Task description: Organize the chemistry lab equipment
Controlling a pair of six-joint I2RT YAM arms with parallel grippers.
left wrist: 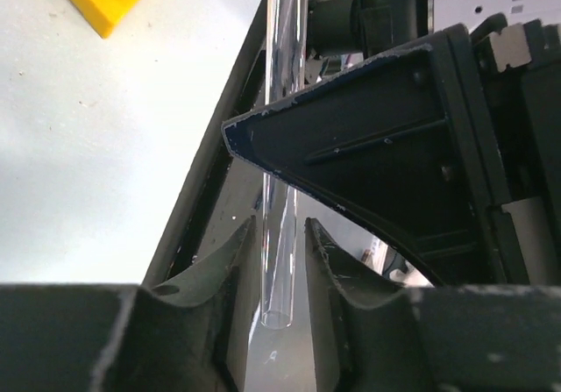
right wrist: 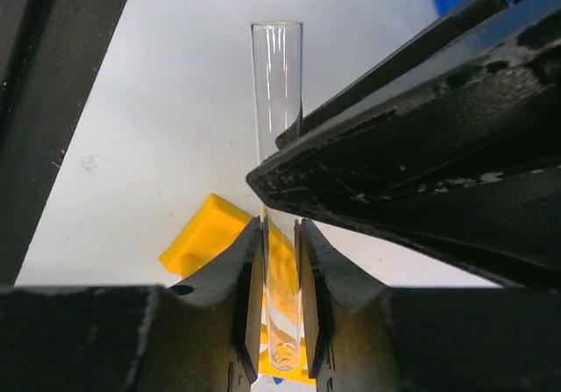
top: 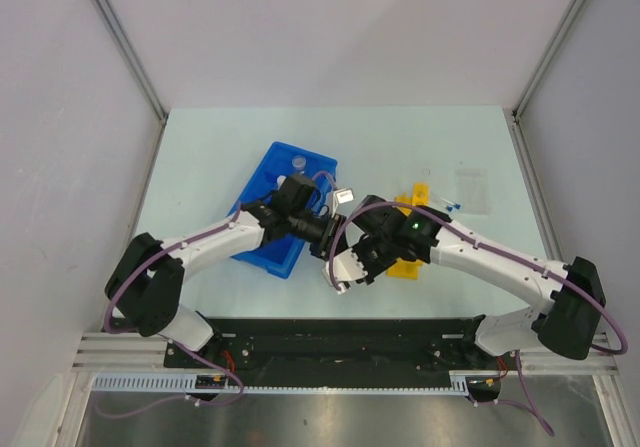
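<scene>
the glass tube (right wrist: 278, 103) hangs between both grippers above the table, near the yellow rack (right wrist: 203, 234), likely for a handover. the right gripper (right wrist: 280, 243) pinches its lower end. the left gripper (left wrist: 279, 243) brackets it, but i cannot tell whether those fingers press.

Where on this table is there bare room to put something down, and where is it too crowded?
Free: the far strip of table beyond the blue tray and the slide; the left side beside the tray. Crowded: the middle, where both arms meet between tray and yellow rack; droppers lie right of it.
</scene>
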